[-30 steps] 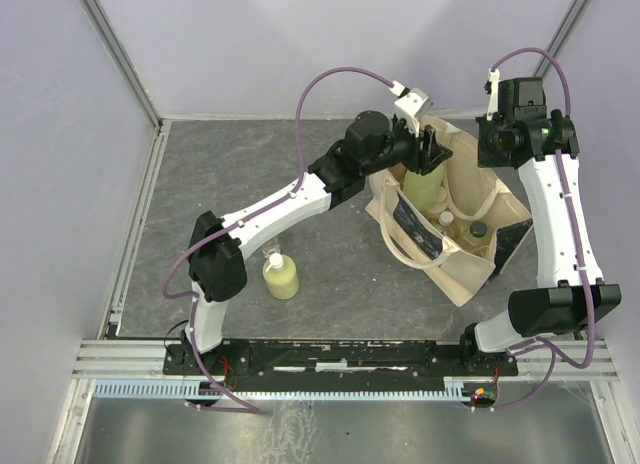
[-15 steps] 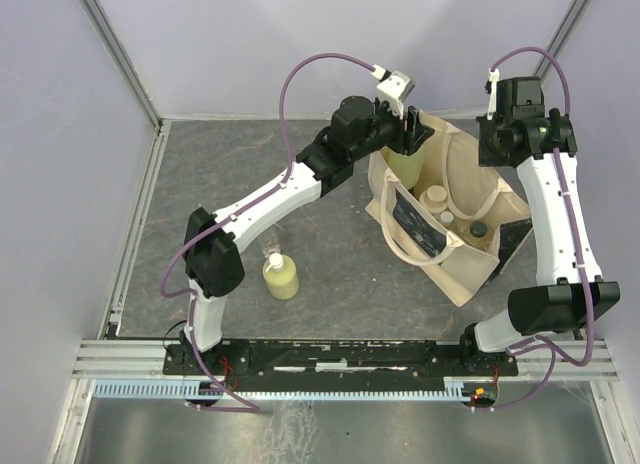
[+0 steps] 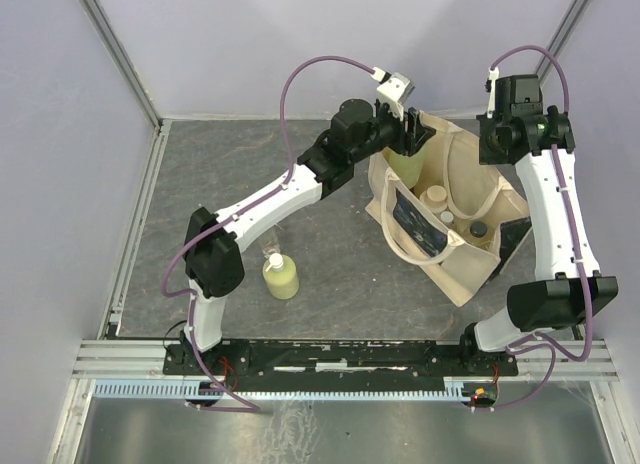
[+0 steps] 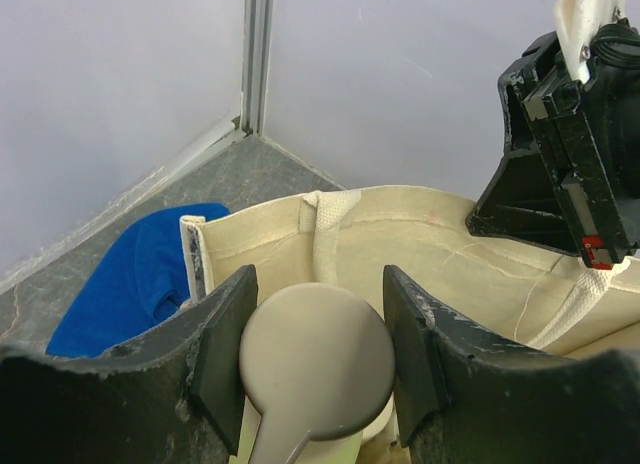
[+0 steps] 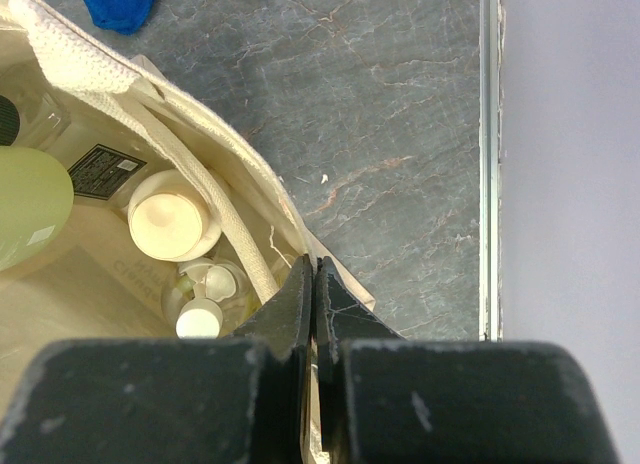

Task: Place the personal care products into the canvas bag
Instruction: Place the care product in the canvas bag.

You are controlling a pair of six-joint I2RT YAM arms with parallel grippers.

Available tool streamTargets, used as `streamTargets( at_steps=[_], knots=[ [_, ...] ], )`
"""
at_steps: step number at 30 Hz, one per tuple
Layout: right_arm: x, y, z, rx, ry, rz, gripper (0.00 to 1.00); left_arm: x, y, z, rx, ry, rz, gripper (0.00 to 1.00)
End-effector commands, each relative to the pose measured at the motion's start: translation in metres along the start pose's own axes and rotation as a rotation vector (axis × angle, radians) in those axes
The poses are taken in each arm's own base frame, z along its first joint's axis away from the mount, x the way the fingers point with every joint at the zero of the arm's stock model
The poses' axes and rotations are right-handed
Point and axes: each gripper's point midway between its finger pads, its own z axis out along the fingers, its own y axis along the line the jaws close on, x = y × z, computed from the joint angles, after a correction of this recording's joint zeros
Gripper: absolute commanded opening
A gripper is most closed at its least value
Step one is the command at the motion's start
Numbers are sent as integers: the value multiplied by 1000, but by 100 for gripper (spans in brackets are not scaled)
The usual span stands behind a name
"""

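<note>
Left wrist: pale-capped bottle (image 4: 317,349) sits inside left hand (image 4: 317,306), seemingly gripped.

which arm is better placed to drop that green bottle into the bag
Left. The left fingers grip the bottle right at the mouth of the bag. The right fingers are shut on the bag's rim, so that arm is busy holding it.

Two white arms, black joint housings: left arm (image 3: 265,206), right arm (image 3: 565,224). Purple cables (image 3: 322,57) loop off each. White wrist camera block (image 3: 395,86). Black base rail (image 3: 340,356), red wiring. Black jaws, scuffed pads (image 4: 225,354); red tab (image 4: 592,246).
</note>
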Motion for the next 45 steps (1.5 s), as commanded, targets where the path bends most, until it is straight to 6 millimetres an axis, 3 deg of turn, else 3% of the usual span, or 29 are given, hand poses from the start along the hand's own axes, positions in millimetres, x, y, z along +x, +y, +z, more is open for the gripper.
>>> streamTargets(
  at_steps=[1, 4, 9, 14, 25, 38, 45],
  knots=[
    [-7, -7, -6, 25, -19, -1, 0, -64, 2, -13, -3, -179, 58, 3],
    [-7, -8, -5, 26, -16, 1, 0, -71, 0, -12, 7, -199, 58, 3],
    [-12, -5, -6, 12, -27, 10, 0, -114, -20, -8, 90, -295, 15, 3],
    [-15, -6, -9, 15, -39, 16, 0, -133, -31, -2, 143, -359, -28, 3],
    [-8, -4, -11, -2, -34, 16, 0, -138, -21, 23, 122, -441, -39, 3],
    [-1, -1, -8, -16, -31, 19, 0, -156, -20, 29, 135, -550, -116, 3],
    [1, 0, -5, -14, -22, 15, 0, -148, -28, 31, 177, -532, -179, 3]
  ],
)
